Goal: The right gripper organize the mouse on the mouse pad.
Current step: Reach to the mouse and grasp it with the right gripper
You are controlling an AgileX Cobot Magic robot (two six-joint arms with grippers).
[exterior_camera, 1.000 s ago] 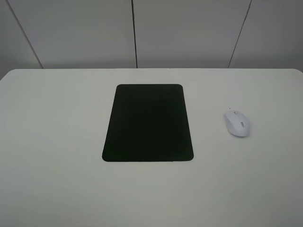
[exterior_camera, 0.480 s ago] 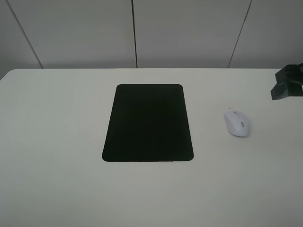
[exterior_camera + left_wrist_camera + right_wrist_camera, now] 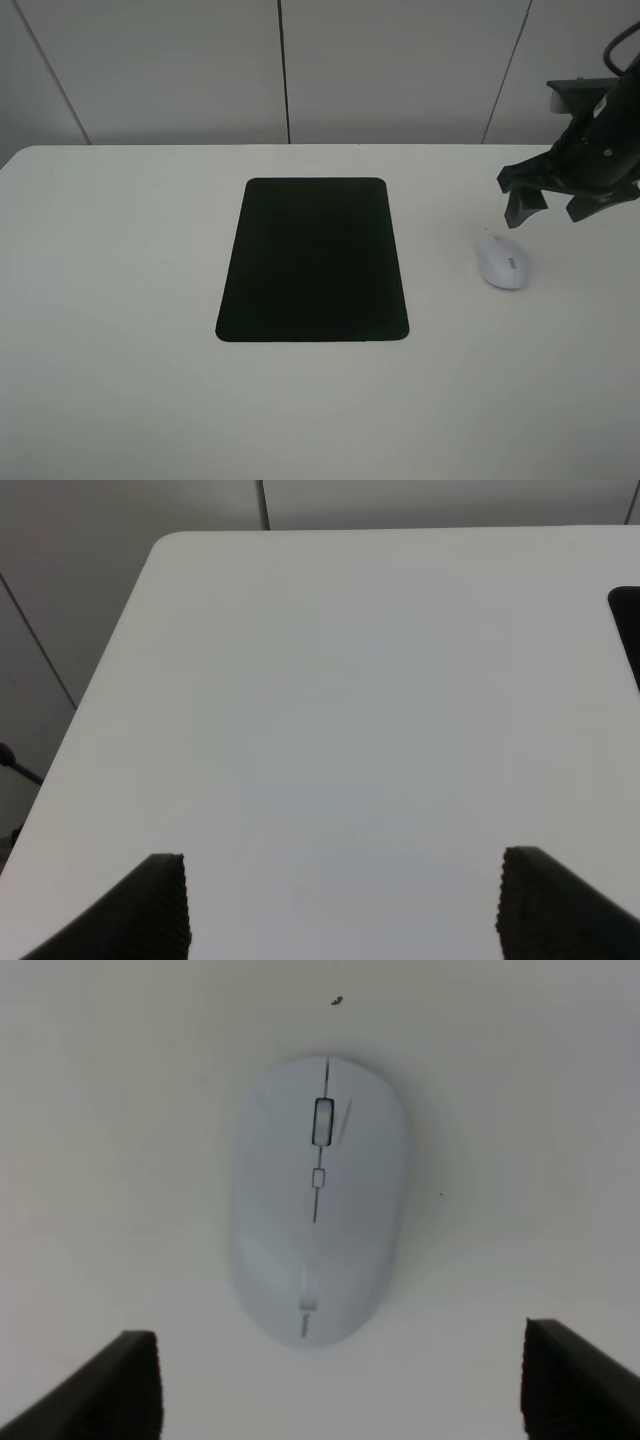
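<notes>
The small white oval computer mouse point(image 3: 501, 262) point(image 3: 318, 1200) lies flat on the white surface point(image 3: 120, 300), well apart from the flat matte black rectangular mouse pad point(image 3: 313, 260) and to its right in the high view. The dark right end effector point(image 3: 552, 208) point(image 3: 340, 1385) hovers just above the mouse with its jaws spread wide, wider than the mouse and not touching it. The left end effector point(image 3: 345, 915) is also spread wide and holds nothing, over bare surface near a rounded corner.
</notes>
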